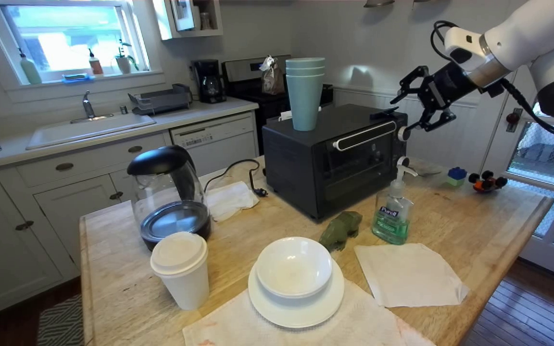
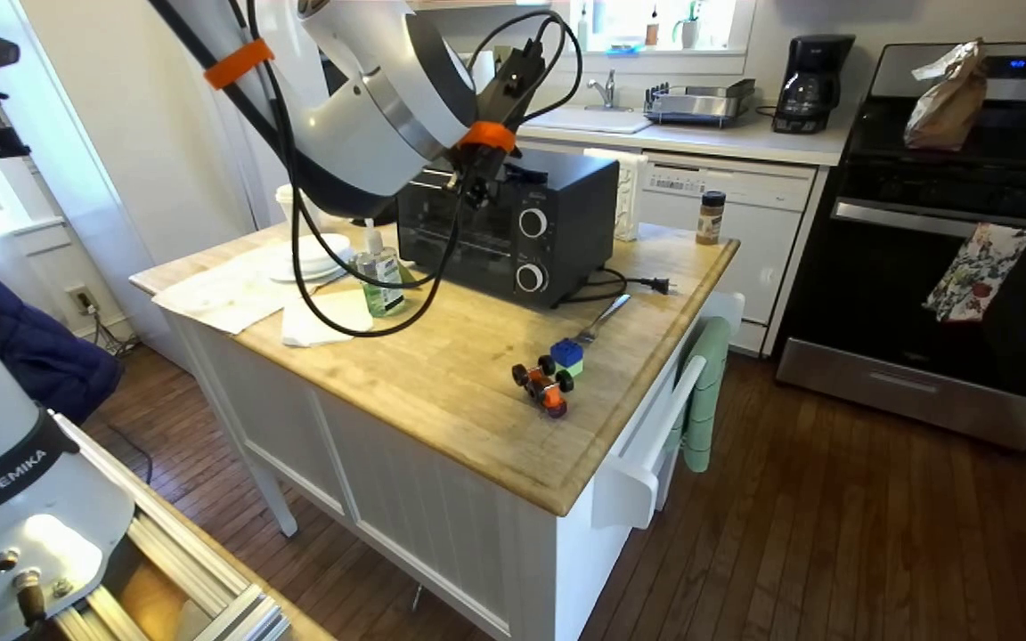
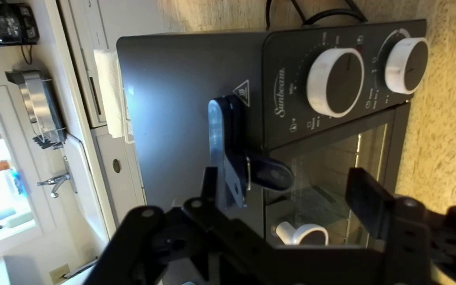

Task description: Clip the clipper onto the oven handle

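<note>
The black clipper (image 1: 384,113) lies on top of the black toaster oven (image 1: 291,163) at its front edge, near the knob side. In the wrist view one handle of the clipper (image 3: 269,172) sticks out past the front edge. The oven handle (image 1: 366,136) is a light-edged bar across the upper door; in the wrist view only its near end (image 3: 310,233) shows, the rest hidden by the gripper. My gripper (image 1: 402,114) is open and empty in front of that corner. In the wrist view the clipper's handle appears between the open fingers (image 3: 283,177); contact cannot be told.
Stacked blue cups (image 1: 306,93) stand on the oven. Two white knobs (image 3: 335,82) project from its front. A sanitizer bottle (image 1: 393,211) and a green animal figure (image 1: 340,230) stand before the door. Toys (image 2: 544,383) and a fork (image 2: 604,319) lie on the knob side.
</note>
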